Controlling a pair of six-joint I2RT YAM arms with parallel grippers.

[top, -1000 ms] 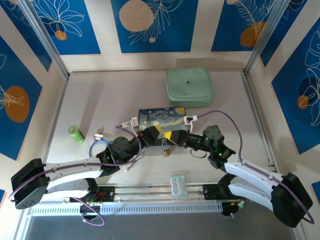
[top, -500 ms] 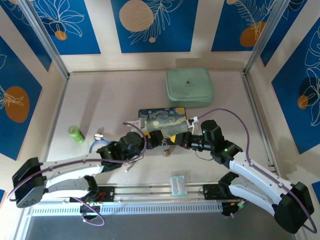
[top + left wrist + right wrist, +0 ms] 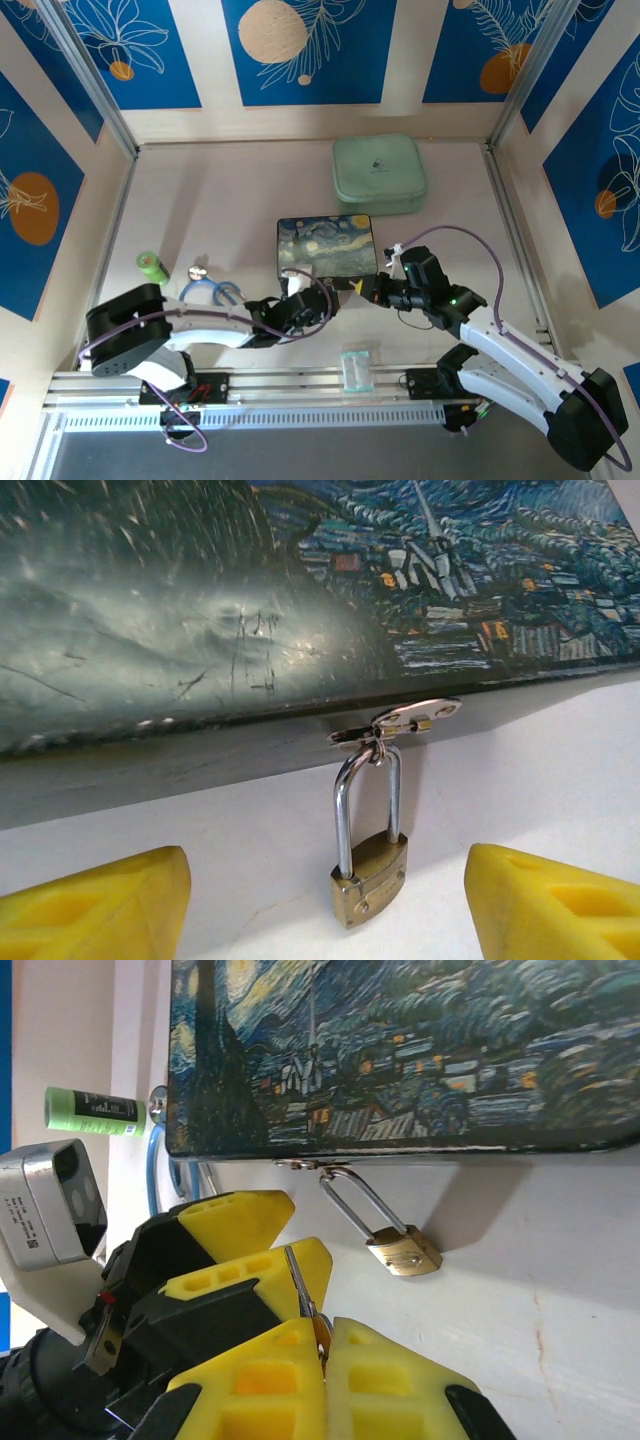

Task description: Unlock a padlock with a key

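In the left wrist view the padlock (image 3: 370, 882) was noted hanging from the box clasp (image 3: 402, 721), between the spread, empty left gripper (image 3: 327, 885). In the right wrist view the key (image 3: 303, 1290) was noted pinched in the right gripper (image 3: 322, 1336).

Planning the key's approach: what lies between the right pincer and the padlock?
Bare table separates the right pincer, shut on the key, from the padlock, as the right wrist view shows.
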